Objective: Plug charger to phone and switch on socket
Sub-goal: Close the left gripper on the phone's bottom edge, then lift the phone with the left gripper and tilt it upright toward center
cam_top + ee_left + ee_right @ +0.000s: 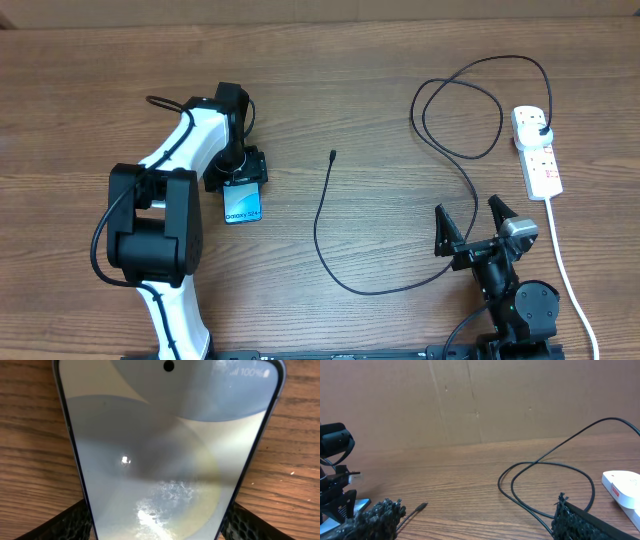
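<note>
Two arms, but only one is free. The left gripper [240, 178] sits over the phone [243, 205], its fingers [70, 522] flanking the long edges. They press on it, not merely straddle it. The right gripper [472, 222] stands spread wide with nothing in it, toward the near side of the wooden table [100, 80].

What my next move turns on is the connector tip [332, 155] of the charger cable [320, 230]. It lies on bare wood to the right of the phone, apart from it and nearer the left arm, and ahead and to the left of the right gripper. Its last run of cable lies roughly parallel to the phone's long axis, tip pointing away from the bases. I judge the free right arm must reach forward-left for it.

The plug [541, 131] already sits in the socket [537, 150], far right.

Overhead gives me this layout. Only the left wrist view shows the lit screen spanning the gap between the fingers. No view shows the phone's port.
</note>
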`<state>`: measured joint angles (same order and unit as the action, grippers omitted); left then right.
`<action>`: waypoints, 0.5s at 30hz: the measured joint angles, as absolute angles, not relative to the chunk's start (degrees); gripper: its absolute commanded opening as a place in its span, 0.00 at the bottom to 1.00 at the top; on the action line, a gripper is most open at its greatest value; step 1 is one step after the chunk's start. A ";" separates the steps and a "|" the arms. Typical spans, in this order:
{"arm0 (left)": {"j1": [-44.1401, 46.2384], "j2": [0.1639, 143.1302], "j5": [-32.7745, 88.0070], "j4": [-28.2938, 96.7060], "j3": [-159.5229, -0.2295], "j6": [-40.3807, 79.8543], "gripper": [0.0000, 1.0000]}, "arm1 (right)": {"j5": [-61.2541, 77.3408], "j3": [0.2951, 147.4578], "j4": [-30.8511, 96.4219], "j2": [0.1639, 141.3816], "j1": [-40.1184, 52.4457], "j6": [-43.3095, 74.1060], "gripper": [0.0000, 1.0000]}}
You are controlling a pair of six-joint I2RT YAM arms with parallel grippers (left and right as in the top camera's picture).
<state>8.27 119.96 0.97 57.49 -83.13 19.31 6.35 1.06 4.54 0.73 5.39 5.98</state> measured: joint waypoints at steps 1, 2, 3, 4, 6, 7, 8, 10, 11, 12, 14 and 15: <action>8.27 120.22 1.08 57.95 -83.53 19.31 0.75 | 6.33 1.06 4.54 0.73 5.39 5.96 1.00; 8.27 120.51 1.39 58.87 -84.05 19.31 0.75 | 6.37 1.06 4.56 0.73 5.41 5.98 1.00; 8.27 121.01 1.72 60.23 -84.79 19.31 0.74 | 6.35 1.06 4.54 0.73 5.41 5.96 1.00; 8.27 121.56 2.11 61.63 -85.58 19.29 0.74 | 6.35 1.06 4.56 0.73 5.41 5.98 1.00; 8.27 122.83 3.07 64.64 -87.57 19.20 0.73 | 6.33 1.06 4.51 0.73 5.39 5.98 1.00; 8.27 123.44 3.53 66.08 -88.68 19.16 0.73 | 6.35 1.06 4.56 0.73 5.39 5.96 1.00; 8.27 123.90 3.84 67.26 -89.67 19.14 0.72 | 6.35 1.06 4.56 0.73 5.39 6.00 1.00; 8.27 124.53 4.34 69.56 -92.18 19.14 0.72 | 6.35 1.06 4.54 0.73 5.39 5.98 1.00; 8.27 124.64 4.49 70.63 -93.56 19.14 0.72 | 6.35 1.06 4.56 0.73 5.39 5.96 1.00; 8.27 124.64 4.62 71.50 -95.00 19.14 0.72 | 6.35 1.06 4.54 0.73 5.39 5.96 1.00; 8.27 124.64 4.78 73.19 -98.15 19.14 0.72 | 6.35 1.06 4.54 0.73 5.39 5.98 1.00; 8.27 124.64 4.91 73.82 -99.26 19.14 0.72 | 6.35 1.06 4.54 0.73 5.39 6.00 1.00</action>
